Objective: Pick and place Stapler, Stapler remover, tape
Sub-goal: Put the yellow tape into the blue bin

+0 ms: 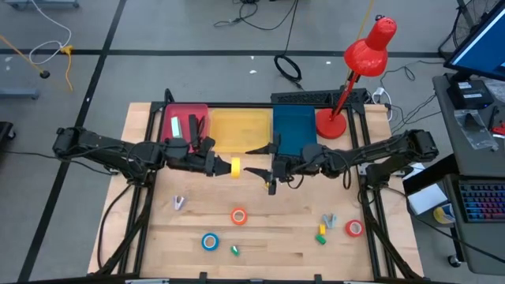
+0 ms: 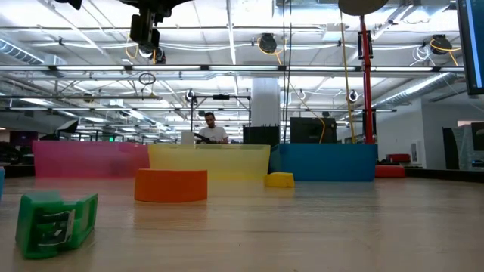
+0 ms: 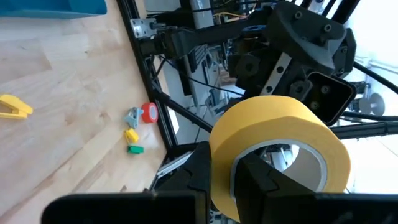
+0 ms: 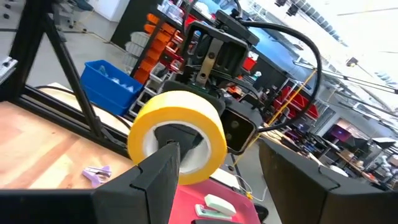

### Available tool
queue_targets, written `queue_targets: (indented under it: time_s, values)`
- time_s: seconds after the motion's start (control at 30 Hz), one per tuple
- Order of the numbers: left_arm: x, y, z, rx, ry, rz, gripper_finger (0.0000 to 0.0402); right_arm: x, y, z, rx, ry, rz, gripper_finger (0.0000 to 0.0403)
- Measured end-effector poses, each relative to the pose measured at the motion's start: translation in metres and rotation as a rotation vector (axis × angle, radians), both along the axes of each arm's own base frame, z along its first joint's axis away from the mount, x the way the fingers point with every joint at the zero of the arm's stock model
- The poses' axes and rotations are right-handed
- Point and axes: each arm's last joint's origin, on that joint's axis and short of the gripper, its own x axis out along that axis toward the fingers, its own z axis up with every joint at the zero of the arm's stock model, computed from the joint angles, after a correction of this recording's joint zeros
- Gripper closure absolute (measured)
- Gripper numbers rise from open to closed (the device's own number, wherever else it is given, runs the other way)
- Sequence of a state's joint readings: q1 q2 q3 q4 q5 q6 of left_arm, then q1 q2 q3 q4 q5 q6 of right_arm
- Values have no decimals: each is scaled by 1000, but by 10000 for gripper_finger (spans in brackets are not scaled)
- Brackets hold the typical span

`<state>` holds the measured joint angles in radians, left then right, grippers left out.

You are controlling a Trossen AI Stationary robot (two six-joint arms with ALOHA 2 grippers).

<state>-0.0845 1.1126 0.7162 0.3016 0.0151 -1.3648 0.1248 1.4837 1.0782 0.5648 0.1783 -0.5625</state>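
Observation:
The yellow tape roll [image 1: 235, 166] hangs in the air above the table's middle, in my left gripper [image 1: 223, 166], which is shut on it. My right gripper [image 1: 254, 160] is open and faces the roll [image 4: 177, 134] from the right. One of its fingers [image 4: 158, 174] stands in front of the roll's hole. The orange tape [image 1: 238, 215], blue tape [image 1: 209, 241] and red tape [image 1: 354, 229] lie flat on the table. A white stapler [image 4: 214, 204] lies in the pink tray [image 1: 185, 126]. Small staple removers lie around: purple [image 1: 179, 203], green [image 2: 57, 221] and yellow [image 2: 279, 180]. My left gripper [image 3: 229, 177] grips the wall of the yellow roll [image 3: 273, 118], with one finger [image 3: 261, 180] inside the centre hole and the other finger [image 3: 200, 168] outside. It comes in level from the table's left, and the roll is lifted clear. My right gripper: I cannot tell whether its finger touches the roll.
The yellow tray [image 1: 241, 130] and the blue tray [image 1: 294, 130] stand beside the pink one along the far edge. A red desk lamp [image 1: 347, 87] stands at the far right. More small removers [image 1: 323, 229] lie near the red tape. A person sits in the room behind the table.

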Motion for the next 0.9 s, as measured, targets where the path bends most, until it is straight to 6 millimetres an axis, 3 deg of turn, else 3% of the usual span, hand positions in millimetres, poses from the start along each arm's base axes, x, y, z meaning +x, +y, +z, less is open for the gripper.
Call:
queue_targets:
  time_s: [0.2,0.57,0.9]
  values:
    - [0,2,1,-17,-12,21,367,1,-6,1,-1,-12,10,190]
    - [20,10,-11,-43,-34,-40,367,9,-5,-3,-2,-7,28,190]
    - [17,11,-8,-26,-49,-41,367,11,-3,-14,43,89,28,191]
